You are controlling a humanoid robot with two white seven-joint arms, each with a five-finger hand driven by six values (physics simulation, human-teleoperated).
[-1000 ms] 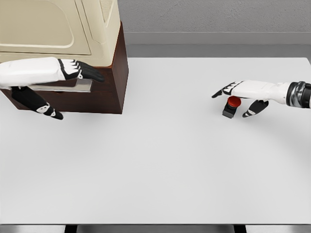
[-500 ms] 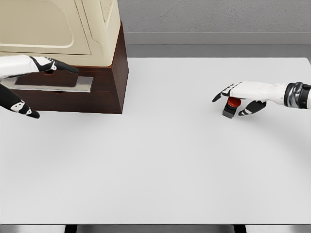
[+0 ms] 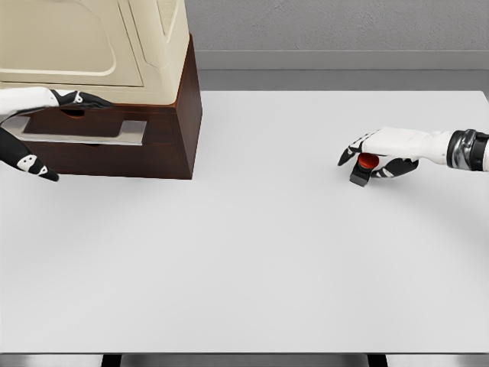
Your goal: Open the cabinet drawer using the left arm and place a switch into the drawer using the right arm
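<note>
The switch (image 3: 364,166), a dark block with a red button, sits on the white desk (image 3: 260,252) toward its right side, partly covered by the right hand (image 3: 380,153). That hand's fingers curl down around the switch, though whether they grip it firmly is hard to make out. Well apart, at far left, the cabinet (image 3: 164,115) is cut off by the picture's edge. The left hand (image 3: 46,126), fingers spread and holding nothing, reaches over the metal drawer handle (image 3: 92,131).
</note>
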